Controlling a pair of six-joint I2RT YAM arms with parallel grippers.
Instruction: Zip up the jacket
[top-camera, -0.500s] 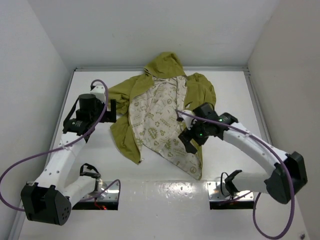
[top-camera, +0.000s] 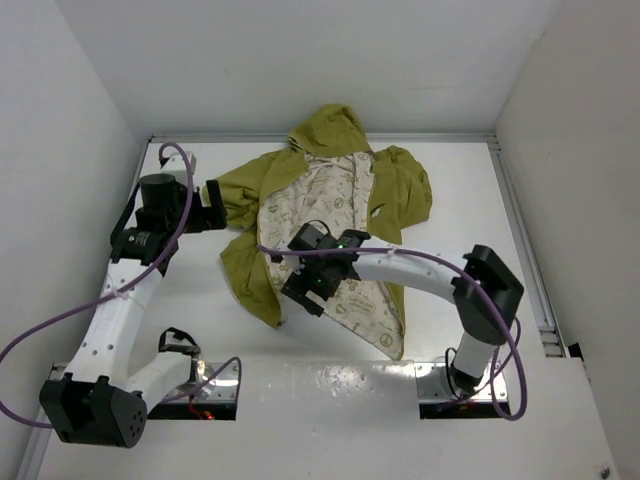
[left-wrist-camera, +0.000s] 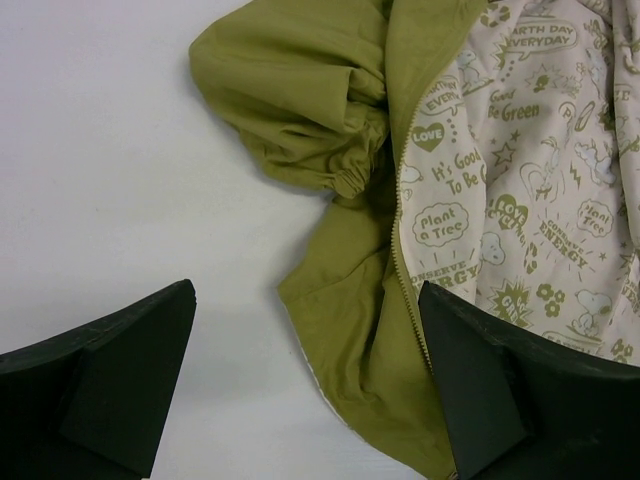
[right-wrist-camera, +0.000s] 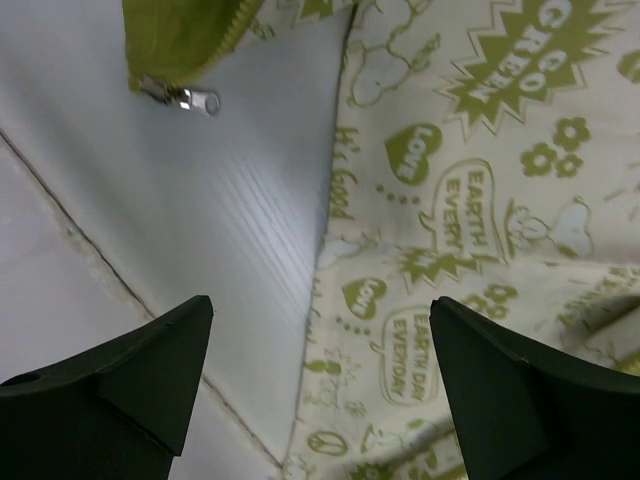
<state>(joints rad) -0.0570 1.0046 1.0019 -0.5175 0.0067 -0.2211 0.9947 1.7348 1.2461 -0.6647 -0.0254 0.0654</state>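
The olive-green hooded jacket (top-camera: 395, 185) lies open on the white table, hood at the back, with its cream doodle-printed lining (top-camera: 320, 215) facing up. My left gripper (top-camera: 226, 210) is open and empty beside the jacket's left sleeve. The left wrist view shows the gathered cuff (left-wrist-camera: 350, 170), the zipper teeth (left-wrist-camera: 400, 250) and the gripper (left-wrist-camera: 305, 385) above the olive front panel. My right gripper (top-camera: 297, 295) is open and empty, low over the lining's lower left. In the right wrist view (right-wrist-camera: 320, 375) the metal zipper slider (right-wrist-camera: 185, 98) hangs at the olive edge, ahead and to the left of the fingers.
White walls (top-camera: 80, 130) enclose the table (top-camera: 470, 210) on the left, back and right. A table seam (right-wrist-camera: 90, 255) runs near the right gripper. Purple cables (top-camera: 20, 340) loop from both arms. The arm bases and metal plates (top-camera: 225, 390) stand at the near edge.
My right arm has swung left across the jacket, from its right side to the lining's lower left. My left gripper has risen slightly.
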